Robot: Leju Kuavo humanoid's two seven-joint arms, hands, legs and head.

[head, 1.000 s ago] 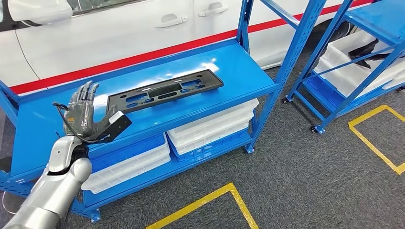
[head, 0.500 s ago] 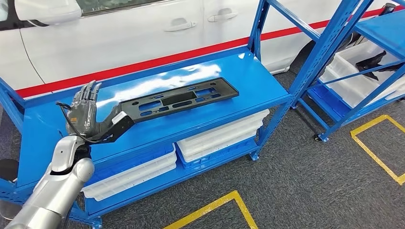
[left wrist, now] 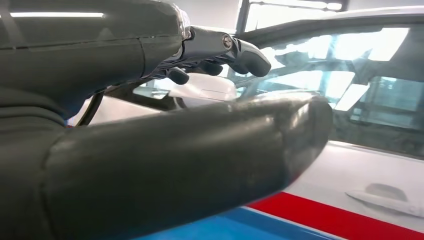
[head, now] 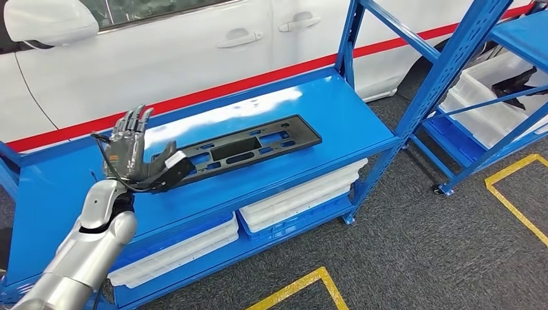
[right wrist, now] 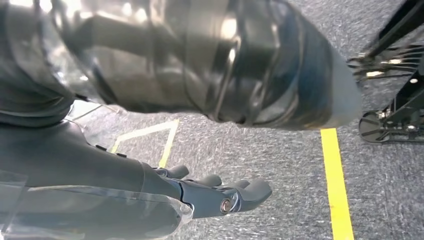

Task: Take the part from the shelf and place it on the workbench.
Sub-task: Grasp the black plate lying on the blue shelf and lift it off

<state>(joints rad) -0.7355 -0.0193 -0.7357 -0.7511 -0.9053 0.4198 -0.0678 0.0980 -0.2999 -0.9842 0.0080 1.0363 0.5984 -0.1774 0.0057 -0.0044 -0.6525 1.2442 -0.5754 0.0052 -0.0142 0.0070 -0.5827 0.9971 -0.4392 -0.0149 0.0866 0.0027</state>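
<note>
White car with a red stripe (head: 194,45) behind the blue metal shelf rack (head: 336,103); grey carpet floor with yellow tape lines (right wrist: 335,190) below. Long flat black plastic part with cutouts (head: 249,147) lies on the shelf's top level; left hand (head: 132,155) raised at its near end, fingers spread, holding nothing, thumb over the part's end, contact unclear; right hand (right wrist: 215,195) hangs over the floor, fingers loosely extended, holding nothing.

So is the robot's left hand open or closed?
Open. In the head view the left hand is raised with fingers spread and straight, holding nothing, its thumb over the end of the black part lying flat on the shelf.
</note>
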